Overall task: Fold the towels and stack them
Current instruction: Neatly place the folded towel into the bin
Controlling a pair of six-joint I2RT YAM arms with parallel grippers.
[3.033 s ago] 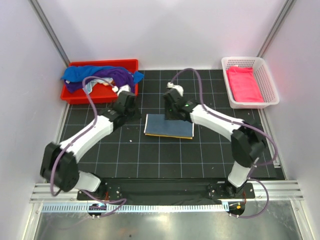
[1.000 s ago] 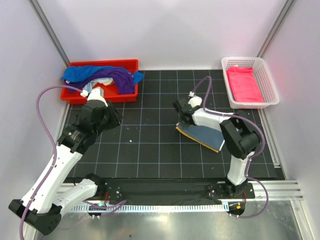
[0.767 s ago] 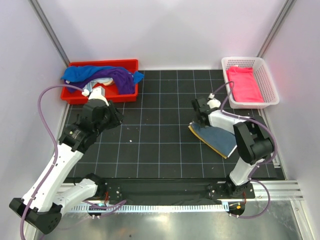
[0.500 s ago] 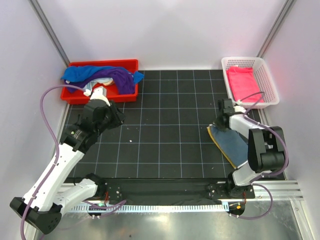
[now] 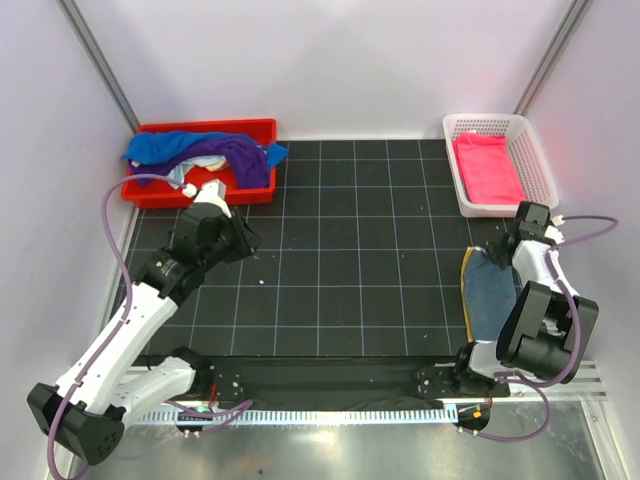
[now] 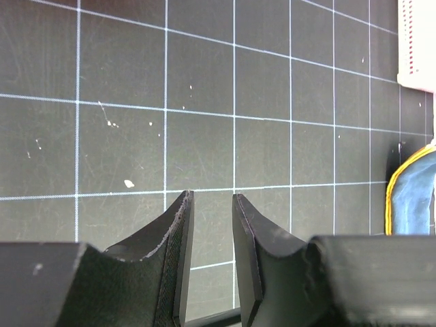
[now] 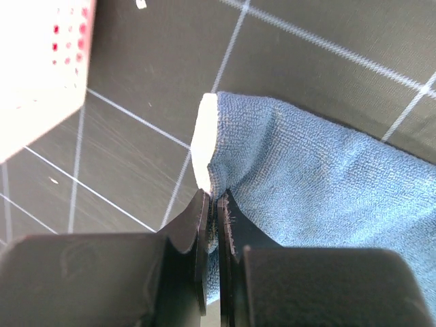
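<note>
A folded slate blue towel (image 5: 490, 295) with a yellow edge lies at the mat's right side, and my right gripper (image 5: 500, 245) is shut on its upper corner. The right wrist view shows the fingertips of the right gripper (image 7: 212, 194) pinching that slate blue towel (image 7: 327, 184) by its folded edge. A hot pink towel (image 5: 487, 168) lies flat in the white basket (image 5: 540, 160). Bright blue and purple towels (image 5: 200, 150) are heaped in the red bin (image 5: 255, 130). My left gripper (image 5: 245, 240) hovers over the left of the mat. The left gripper (image 6: 211, 196) is open, with nothing between its fingers.
The black gridded mat (image 5: 340, 260) covers the table. The left wrist view catches the slate blue towel (image 6: 415, 194) at its right edge and the basket (image 6: 417, 41) at top right. The basket wall (image 7: 41, 61) stands just beyond my right gripper.
My right gripper has dragged the slate blue towel from the mat's middle to its right side, below the basket. The left arm has shifted slightly left.
</note>
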